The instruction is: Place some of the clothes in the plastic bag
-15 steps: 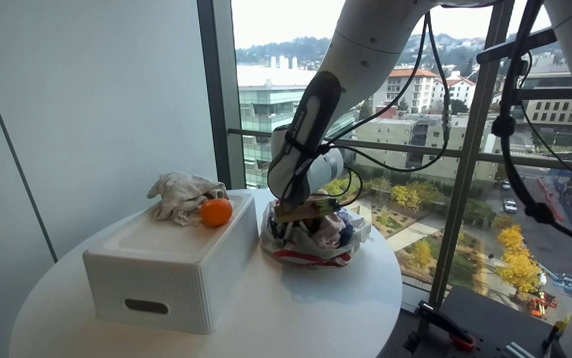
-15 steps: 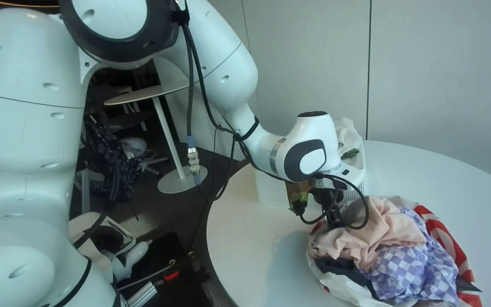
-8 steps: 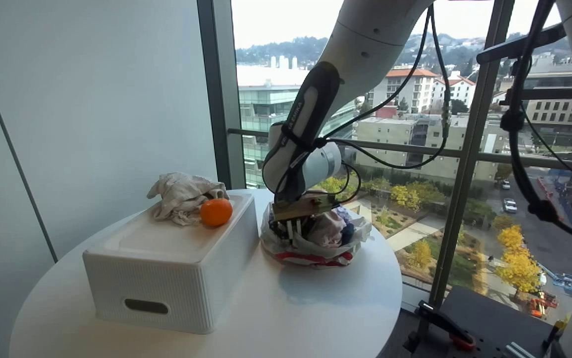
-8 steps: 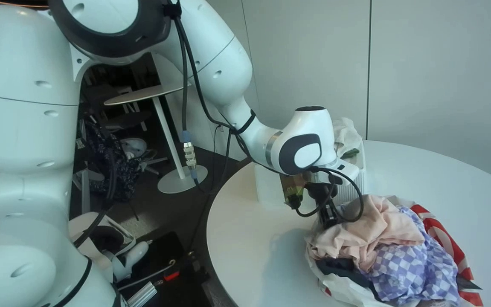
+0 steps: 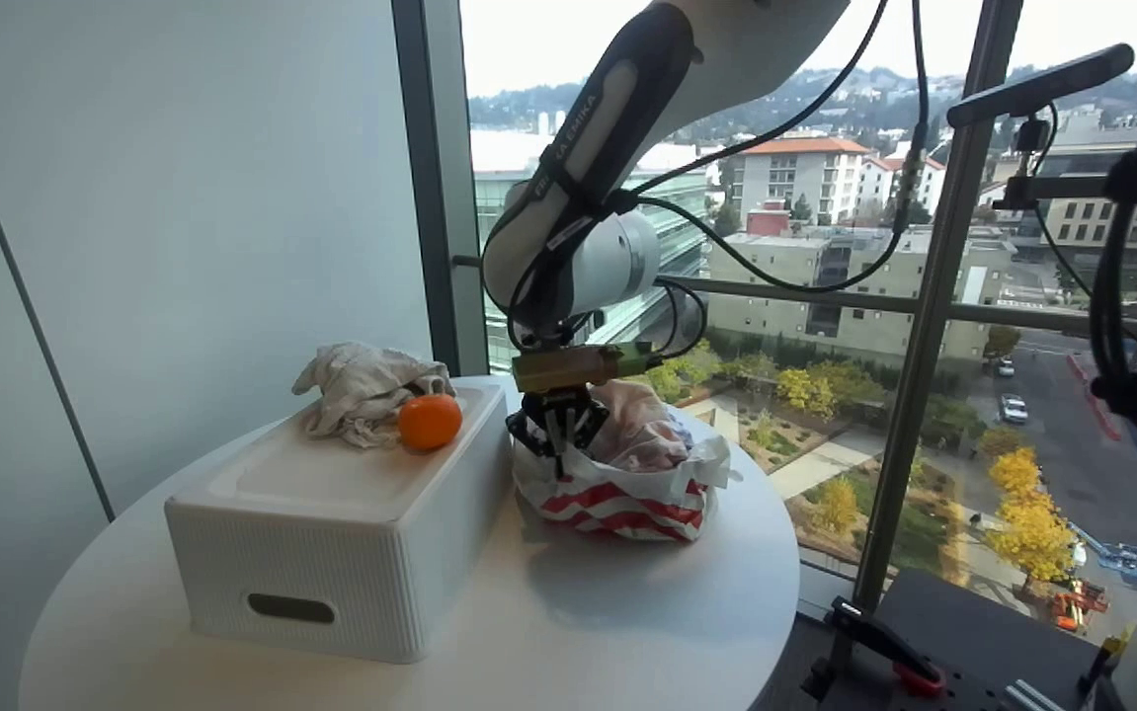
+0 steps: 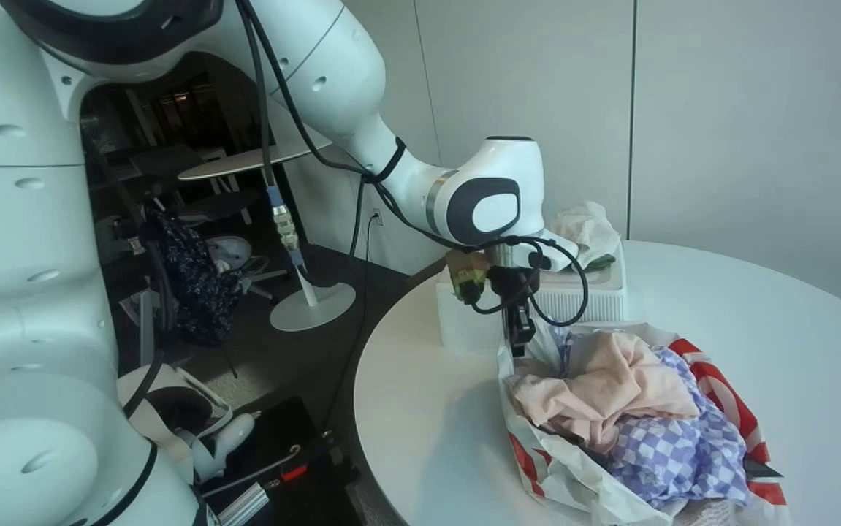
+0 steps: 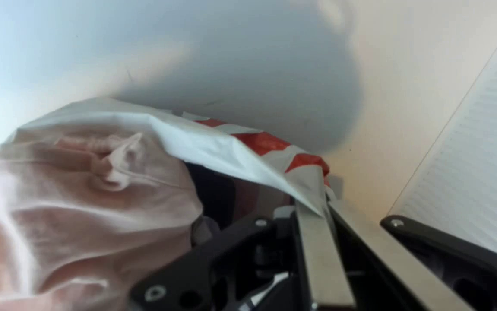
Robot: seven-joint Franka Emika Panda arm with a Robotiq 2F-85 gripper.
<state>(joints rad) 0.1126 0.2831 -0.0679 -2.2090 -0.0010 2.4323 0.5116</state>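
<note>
Clothes lie heaped in the bag, the pink piece partly over the blue check. Your tool is pinching the bag's rim on the side nearest the box, with no garment seen between its tips. Pull hard and that thin plastic could tear, or slip free, since the bite looks shallow. Raise this side alone and the bag will likely tip, so the blue check may spill over the opposite rim onto the bench. Swing toward the box and you could drag the bag into it or knock the white cloth and orange resting on top; the orange, being round, would probably roll. Let go early and the rim may sag inward.
</note>
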